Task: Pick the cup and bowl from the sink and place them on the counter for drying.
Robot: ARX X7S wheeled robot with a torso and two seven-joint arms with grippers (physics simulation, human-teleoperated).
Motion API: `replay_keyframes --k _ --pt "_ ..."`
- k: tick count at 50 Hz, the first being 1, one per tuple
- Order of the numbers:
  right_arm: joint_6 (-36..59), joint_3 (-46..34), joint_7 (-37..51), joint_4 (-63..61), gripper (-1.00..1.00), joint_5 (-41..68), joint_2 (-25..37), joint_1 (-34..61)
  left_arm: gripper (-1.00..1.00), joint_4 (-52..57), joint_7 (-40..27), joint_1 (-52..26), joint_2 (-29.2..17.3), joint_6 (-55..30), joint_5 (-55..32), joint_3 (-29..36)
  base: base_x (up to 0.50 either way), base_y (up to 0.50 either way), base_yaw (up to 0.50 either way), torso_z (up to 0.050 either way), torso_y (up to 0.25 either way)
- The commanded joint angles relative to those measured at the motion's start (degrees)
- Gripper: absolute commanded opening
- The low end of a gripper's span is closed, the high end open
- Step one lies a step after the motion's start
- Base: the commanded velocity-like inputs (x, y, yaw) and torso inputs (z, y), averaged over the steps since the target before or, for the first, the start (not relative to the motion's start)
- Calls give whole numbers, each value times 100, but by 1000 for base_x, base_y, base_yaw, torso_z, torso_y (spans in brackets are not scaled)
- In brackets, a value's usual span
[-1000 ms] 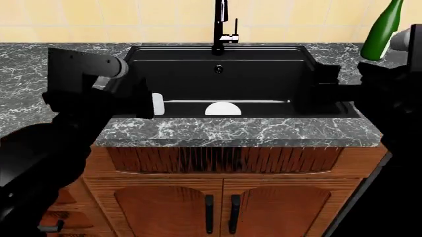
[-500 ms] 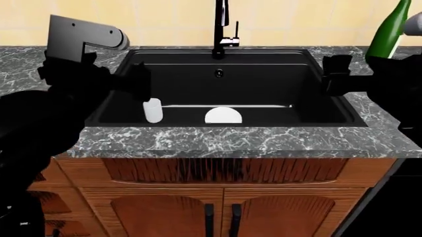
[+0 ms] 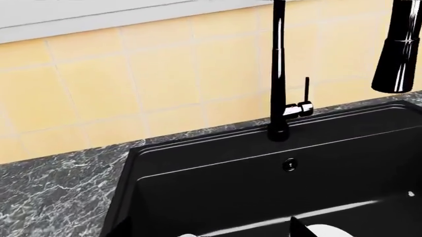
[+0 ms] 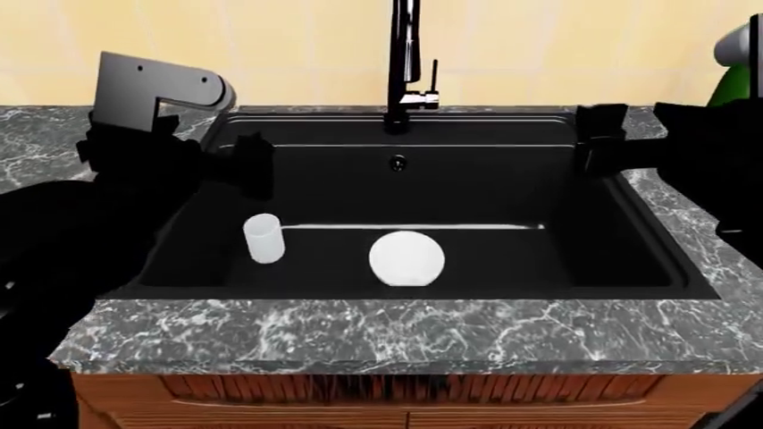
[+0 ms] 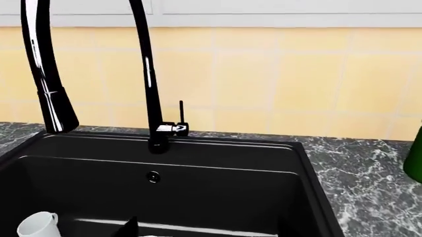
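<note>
We see the cup [image 4: 264, 239] and the bowl [image 4: 406, 257] down in the sink [image 4: 477, 179]. Our left tool [image 4: 254, 165] and right tool [image 4: 599, 137] hold nothing; how open, we cannot tell.

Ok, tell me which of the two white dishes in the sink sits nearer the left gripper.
The cup, the narrow white tumbler standing at the sink's left side, just below the left gripper. The wider round bowl lies mid-basin, farther away.

yellow tiled wall [image 4: 298, 54] | green bottle [image 5: 415, 158] at counter's right | wooden cabinet [image 4: 357, 398] below
</note>
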Motion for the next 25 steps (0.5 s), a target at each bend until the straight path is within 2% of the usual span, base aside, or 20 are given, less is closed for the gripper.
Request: replay_keyframes --k 1,25 --pt "-92 -182 -79 113 100 -35 46 145 100 49 -61 57 -15 -45 -70 -53 418 0 0 0 0" --pt "11 -242 77 198 100 137 83 159 100 -91 -19 -178 -133 -77 -140 0 416 0 0 0 1"
